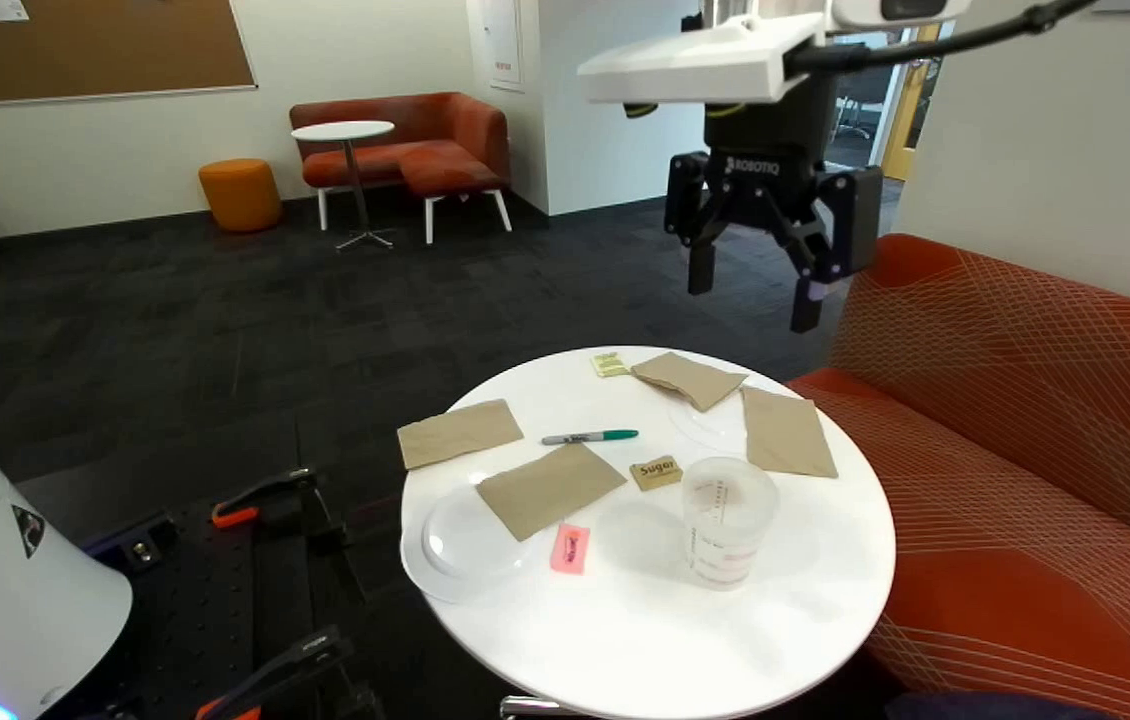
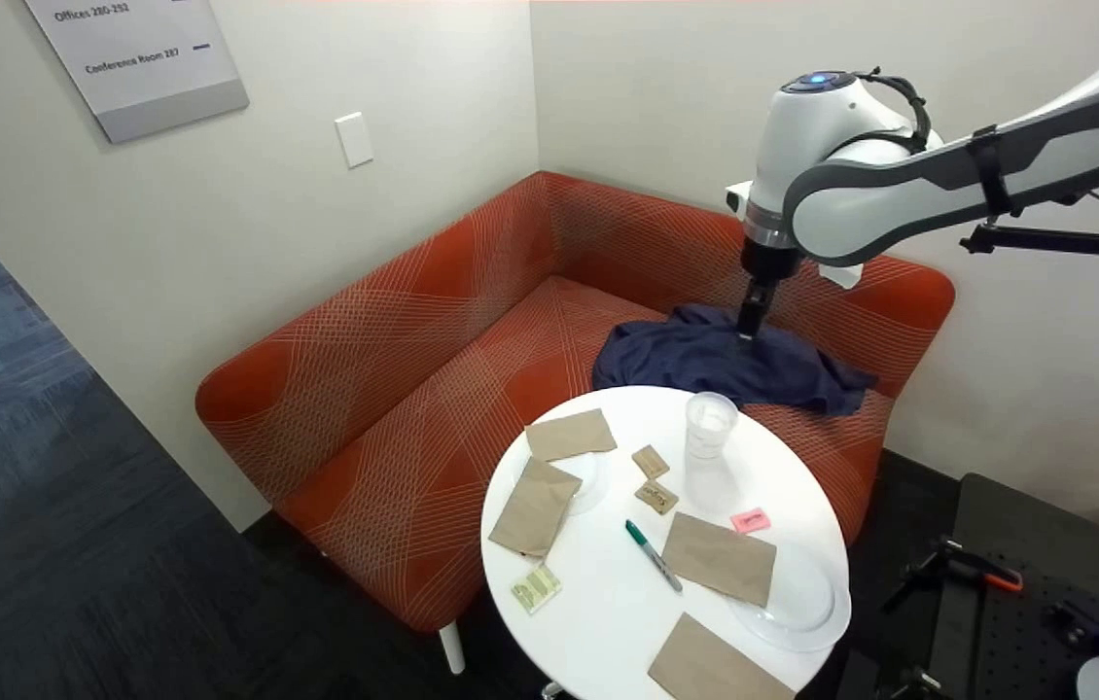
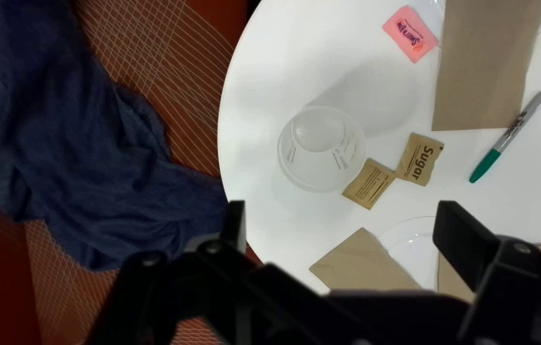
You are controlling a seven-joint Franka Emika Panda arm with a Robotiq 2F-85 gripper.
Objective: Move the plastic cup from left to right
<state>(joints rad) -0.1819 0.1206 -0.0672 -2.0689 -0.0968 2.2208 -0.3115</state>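
The plastic cup (image 1: 725,525) is a clear tumbler with printed markings. It stands upright on the round white table (image 1: 625,650), near the table's edge by the couch, and also shows in an exterior view (image 2: 710,425). In the wrist view the cup (image 3: 321,151) is seen from above, ahead of the fingers and slightly right of centre. My gripper (image 1: 754,293) is open with nothing between its fingers. It hangs high above the table, apart from the cup. In the wrist view my gripper (image 3: 342,230) has its fingers spread wide.
On the table lie several brown paper pieces (image 1: 552,490), a green marker (image 1: 590,437), sugar packets (image 3: 420,159), a pink packet (image 1: 570,549) and clear plastic lids or plates (image 1: 470,545). An orange couch (image 2: 472,389) with a dark blue cloth (image 2: 686,355) borders the table.
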